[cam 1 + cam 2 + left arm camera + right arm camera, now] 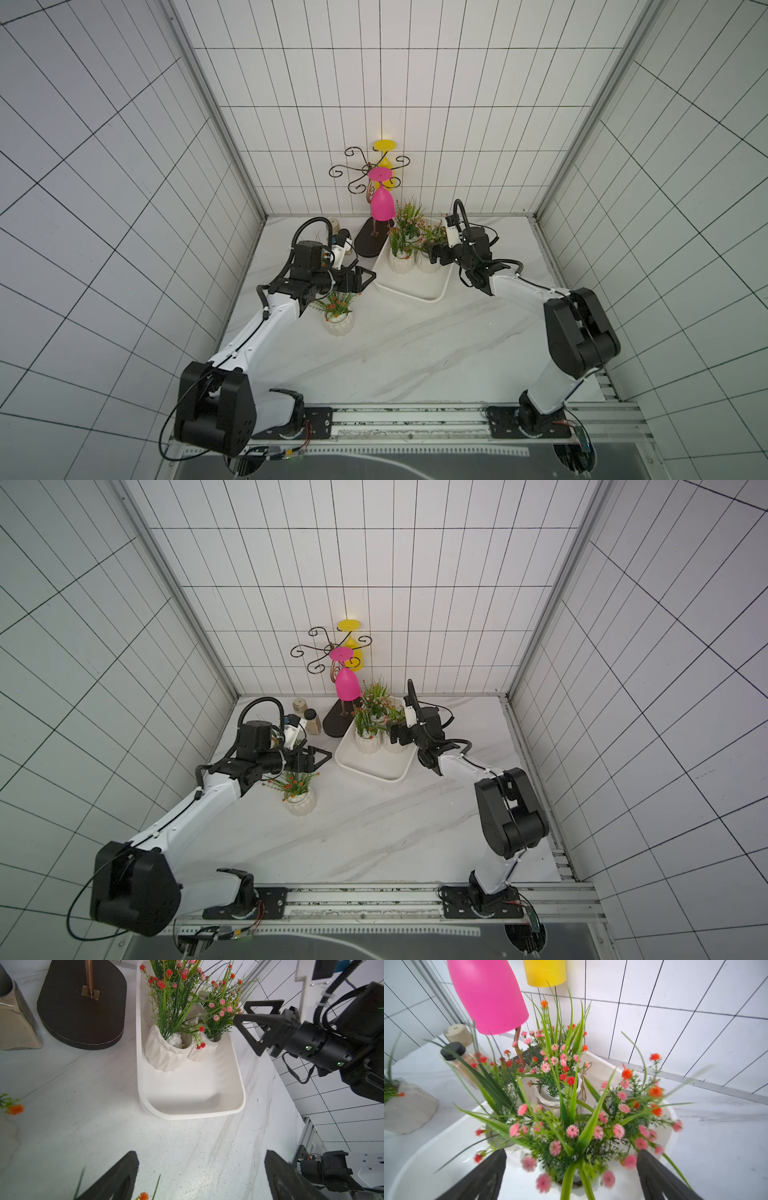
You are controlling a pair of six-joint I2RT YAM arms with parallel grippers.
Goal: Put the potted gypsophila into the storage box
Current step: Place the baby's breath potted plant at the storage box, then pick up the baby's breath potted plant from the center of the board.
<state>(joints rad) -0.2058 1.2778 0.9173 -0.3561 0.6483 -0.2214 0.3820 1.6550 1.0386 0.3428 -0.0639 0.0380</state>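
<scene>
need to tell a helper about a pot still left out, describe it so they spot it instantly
On the white marble-look tabletop, find the shallow white rectangular plastic storage box at its far end. Left of it, nearer the robot, a small white ribbed pot of green sprigs with orange flowers stands alone. Unlike most other pots, it sits outside the box.

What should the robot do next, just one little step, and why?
Likely lower the open left fingers onto the orange-flowered pot and close on it. It stands on the table outside the storage box, close beside those empty fingers, while the box's near half is bare and the right fingers are open, holding nothing.
</scene>
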